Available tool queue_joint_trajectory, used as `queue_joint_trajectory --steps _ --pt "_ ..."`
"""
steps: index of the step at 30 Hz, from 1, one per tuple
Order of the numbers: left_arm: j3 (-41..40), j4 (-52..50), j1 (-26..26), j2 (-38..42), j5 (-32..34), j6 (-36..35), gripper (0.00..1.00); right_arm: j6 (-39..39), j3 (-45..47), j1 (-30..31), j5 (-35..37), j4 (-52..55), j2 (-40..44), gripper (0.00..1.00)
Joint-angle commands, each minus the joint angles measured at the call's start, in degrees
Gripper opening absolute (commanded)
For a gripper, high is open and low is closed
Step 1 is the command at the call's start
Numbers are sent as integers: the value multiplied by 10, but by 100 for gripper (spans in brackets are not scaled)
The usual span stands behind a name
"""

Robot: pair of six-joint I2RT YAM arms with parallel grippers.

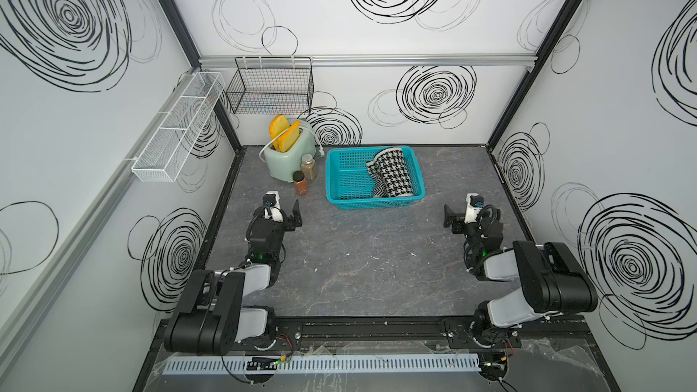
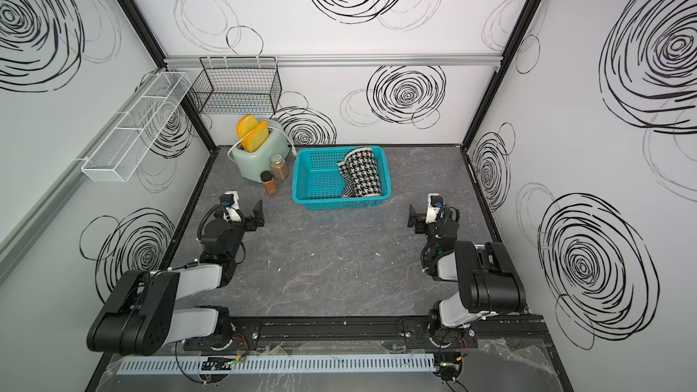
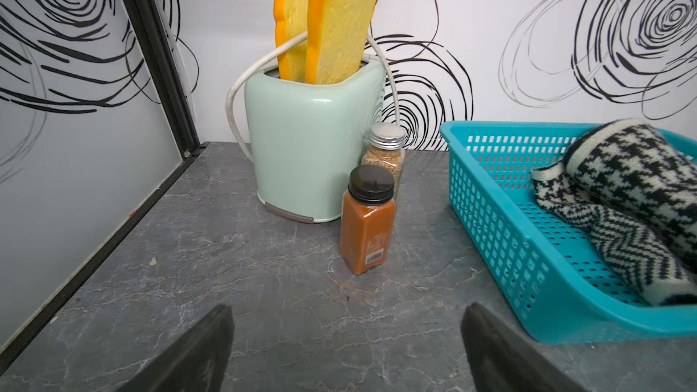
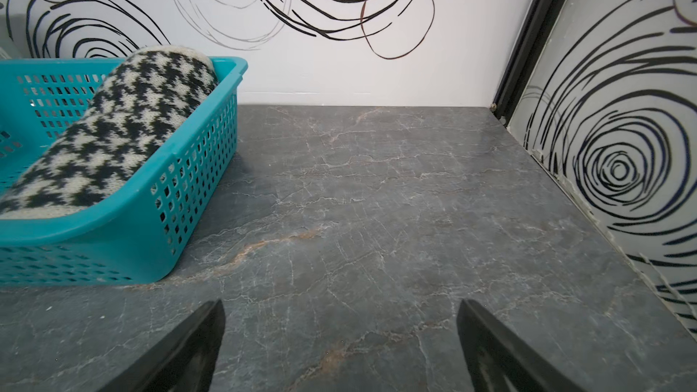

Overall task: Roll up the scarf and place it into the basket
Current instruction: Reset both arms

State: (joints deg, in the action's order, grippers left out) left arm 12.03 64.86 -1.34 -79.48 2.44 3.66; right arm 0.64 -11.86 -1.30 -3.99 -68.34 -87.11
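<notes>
Left gripper [image 3: 347, 320]: the jaws are seen spread wide, and nothing is held between them, only bare tabletop [image 3: 264, 296] below. Right gripper [image 4: 341, 312]: the same is shown, jaws wide apart and empty over the grey stone. Both are parked low, well apart from the basket [image 1: 373, 202], one to each side.

Inside the basket the scarf [image 1: 392, 173] is found. It is rolled into a fat houndstooth bundle along the side nearer the right arm. One end is raised against the far rim, and a chevron tail lies loose beside the roll. The task is judged done, or nearly so.

The knit is expected to be light, soft and springy, and apt to unroll. Should tidying be wanted, the roll would best be pinched across its middle with the loose tail trapped underneath. A toaster [image 3: 309, 145] and two spice jars [image 3: 367, 220] are seen near the basket.
</notes>
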Motion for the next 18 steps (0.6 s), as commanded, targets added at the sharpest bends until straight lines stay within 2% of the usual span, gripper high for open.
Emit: queue_joint_trajectory --steps 1,3,4,8,18 --pt "-18 147 0 -63 2 -12 98 -2 -6 2 14 -26 4 99" --pt "-3 80 -3 -40 12 -17 98 -4 -7 2 13 -26 4 99" --pt "-6 103 -6 -50 16 -18 98 -4 -7 2 13 -25 3 99" --pt "-4 91 -17 -45 38 -25 98 -8 -7 6 13 -26 4 99" --pt "0 81 -17 -43 32 -29 98 -6 -8 -1 -1 -24 3 99"
